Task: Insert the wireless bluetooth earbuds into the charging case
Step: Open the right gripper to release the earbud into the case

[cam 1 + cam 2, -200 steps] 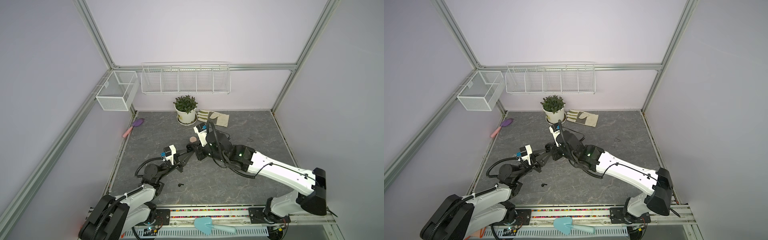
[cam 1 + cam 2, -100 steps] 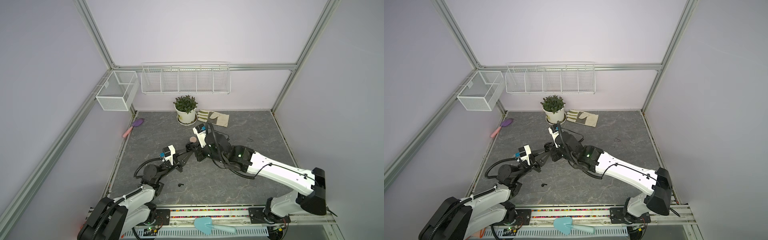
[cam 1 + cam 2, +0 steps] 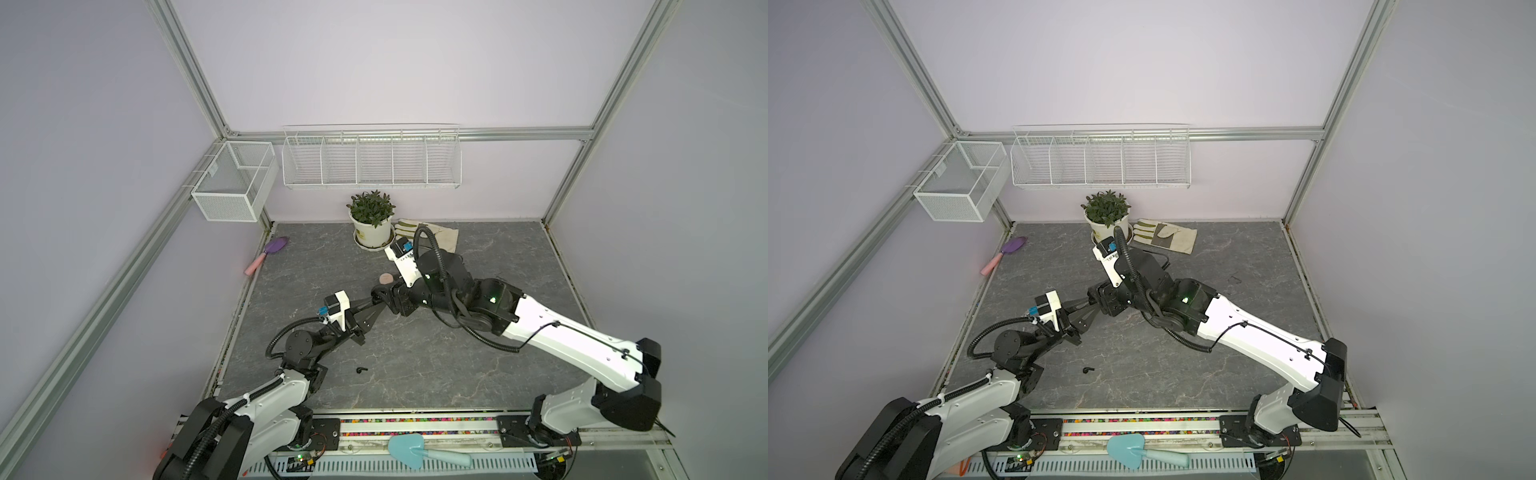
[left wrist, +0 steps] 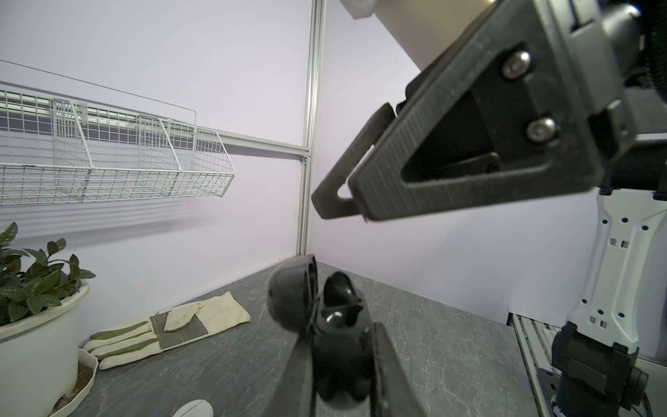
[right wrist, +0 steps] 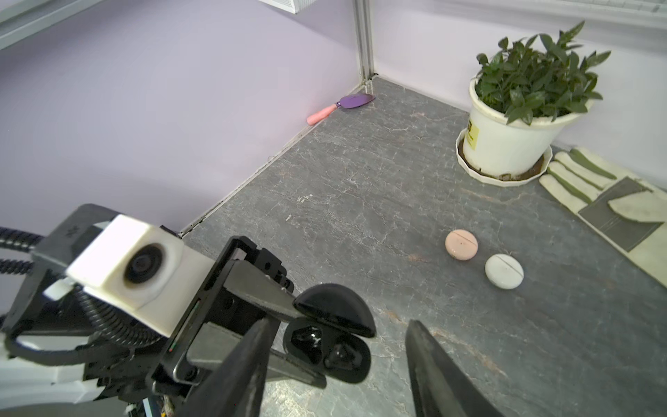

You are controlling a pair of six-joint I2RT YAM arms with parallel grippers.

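Left gripper (image 4: 341,364) pinching black case (image 5: 335,308), held up off desk (image 3: 457,365), lid open. One black earbud (image 5: 341,355) sits in case slot. Right gripper (image 5: 339,323) just above case, jaws spread wide. Other black earbud (image 3: 362,369) lies on desk, toward front edge, left side. Pink case (image 5: 461,244), white case (image 5: 504,271) shut, side by side near plant pot (image 5: 505,144) at back edge.

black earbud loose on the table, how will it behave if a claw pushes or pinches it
The black earbud is a speck on the table, so probably light and apt to skid when nudged. Its bent shape, bud plus short stem, suggests it may pivot or squirt out of a pinch.
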